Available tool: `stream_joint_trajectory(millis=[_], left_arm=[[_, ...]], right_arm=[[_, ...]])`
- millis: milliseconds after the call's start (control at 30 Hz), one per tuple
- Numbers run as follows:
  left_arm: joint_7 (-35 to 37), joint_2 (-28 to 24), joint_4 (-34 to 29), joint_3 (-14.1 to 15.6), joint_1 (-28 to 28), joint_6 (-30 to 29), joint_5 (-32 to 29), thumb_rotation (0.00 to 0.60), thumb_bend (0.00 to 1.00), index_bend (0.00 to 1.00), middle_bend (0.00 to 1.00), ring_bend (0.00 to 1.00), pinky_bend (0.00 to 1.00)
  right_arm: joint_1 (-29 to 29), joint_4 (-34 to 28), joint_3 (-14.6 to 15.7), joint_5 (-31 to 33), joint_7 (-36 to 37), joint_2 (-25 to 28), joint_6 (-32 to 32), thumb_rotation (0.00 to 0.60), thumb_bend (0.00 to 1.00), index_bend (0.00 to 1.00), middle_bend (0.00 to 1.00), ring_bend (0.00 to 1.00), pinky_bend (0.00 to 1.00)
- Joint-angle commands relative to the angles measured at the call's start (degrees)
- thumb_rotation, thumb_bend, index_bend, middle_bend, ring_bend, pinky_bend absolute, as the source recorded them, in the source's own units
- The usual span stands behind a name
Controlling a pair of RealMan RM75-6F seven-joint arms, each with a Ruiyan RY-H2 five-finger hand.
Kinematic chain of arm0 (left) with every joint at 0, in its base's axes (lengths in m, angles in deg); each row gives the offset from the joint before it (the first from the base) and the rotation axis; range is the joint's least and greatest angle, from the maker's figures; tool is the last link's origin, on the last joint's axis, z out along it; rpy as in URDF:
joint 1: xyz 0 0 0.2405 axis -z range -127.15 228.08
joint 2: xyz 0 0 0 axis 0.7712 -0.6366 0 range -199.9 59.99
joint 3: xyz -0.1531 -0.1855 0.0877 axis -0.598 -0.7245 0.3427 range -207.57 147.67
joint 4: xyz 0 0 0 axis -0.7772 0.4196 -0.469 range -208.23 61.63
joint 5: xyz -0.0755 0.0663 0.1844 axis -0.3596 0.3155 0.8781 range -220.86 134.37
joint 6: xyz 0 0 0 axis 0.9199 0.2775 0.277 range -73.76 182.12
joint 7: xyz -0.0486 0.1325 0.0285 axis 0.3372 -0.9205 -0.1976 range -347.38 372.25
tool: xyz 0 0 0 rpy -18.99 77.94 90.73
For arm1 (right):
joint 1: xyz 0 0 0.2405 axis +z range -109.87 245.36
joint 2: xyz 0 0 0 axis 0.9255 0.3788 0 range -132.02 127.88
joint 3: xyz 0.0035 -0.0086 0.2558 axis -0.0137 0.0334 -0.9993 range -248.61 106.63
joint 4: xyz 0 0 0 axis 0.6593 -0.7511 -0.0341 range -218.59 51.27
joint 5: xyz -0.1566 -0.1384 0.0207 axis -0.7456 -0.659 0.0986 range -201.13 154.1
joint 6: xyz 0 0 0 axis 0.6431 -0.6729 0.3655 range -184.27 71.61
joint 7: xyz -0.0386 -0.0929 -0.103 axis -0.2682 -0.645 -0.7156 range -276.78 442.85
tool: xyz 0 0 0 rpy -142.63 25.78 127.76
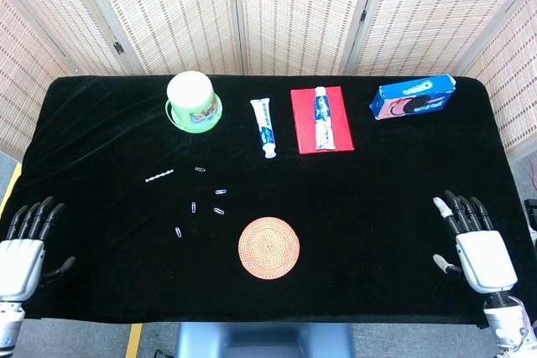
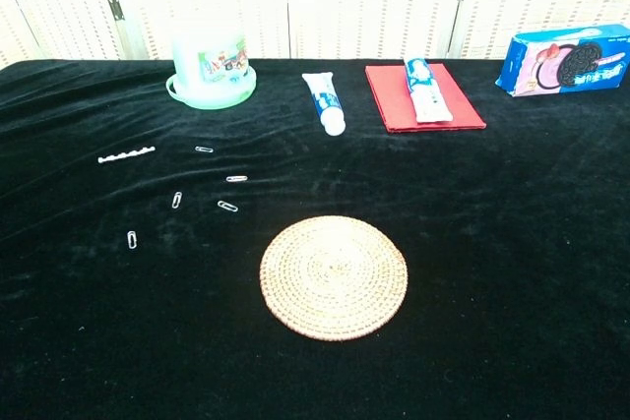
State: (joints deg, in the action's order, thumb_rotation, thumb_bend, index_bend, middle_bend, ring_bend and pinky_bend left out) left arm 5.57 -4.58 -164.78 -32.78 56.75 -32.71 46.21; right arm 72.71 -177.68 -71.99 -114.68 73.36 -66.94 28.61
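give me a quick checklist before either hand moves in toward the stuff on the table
1. Left hand holds nothing, fingers apart: ok.
2. Right hand holds nothing, fingers apart: ok.
3. Woven coaster bare, nothing on it: ok.
4. Paper clips gathered together: not ok, scattered.
5. Toothpaste tube lying flat, apart from the red cloth: ok.
6. Green cup contents: cannot tell.

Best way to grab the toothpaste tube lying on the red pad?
Judging by its pose, pinch the toothpaste tube across its mid-body from above. It lies flat and lengthwise on the red pad, cap toward the screens, so its long sides are free. The right hand is the nearer one; it is open at the table's near edge.
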Motion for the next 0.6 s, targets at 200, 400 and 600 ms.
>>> stream_joint_trajectory(millis=[200,400,600], left_arm=[[-4.6,-2.5,-6.4,-4.7,9.1,10.1,-1.7,0.583,0.4,0.3,0.92,0.93,0.9],[-10.7,1.0,-14.3,-8.5,16.0,21.6,-15.9,0.538,0.45,0.49,1.0,1.0,1.0],[-21.3,9.4,-11.7,-11.5,22.6,24.3,-32.5,0.538,0.48,0.53,1.0,1.0,1.0]], right_arm=[[0.1,0.3,0.2,-1.3,1.0,0.0,0.6,0.6,0.18,0.0,0.0,0.0,0.0],[-0.3,0.7,0.4,-1.9,1.9,0.2,1.4,0.6,0.18,0.0,0.0,0.0,0.0],[-1.0,1.3,0.9,-2.7,4.0,0.9,2.7,0.6,0.18,0.0,0.0,0.0,0.0]])
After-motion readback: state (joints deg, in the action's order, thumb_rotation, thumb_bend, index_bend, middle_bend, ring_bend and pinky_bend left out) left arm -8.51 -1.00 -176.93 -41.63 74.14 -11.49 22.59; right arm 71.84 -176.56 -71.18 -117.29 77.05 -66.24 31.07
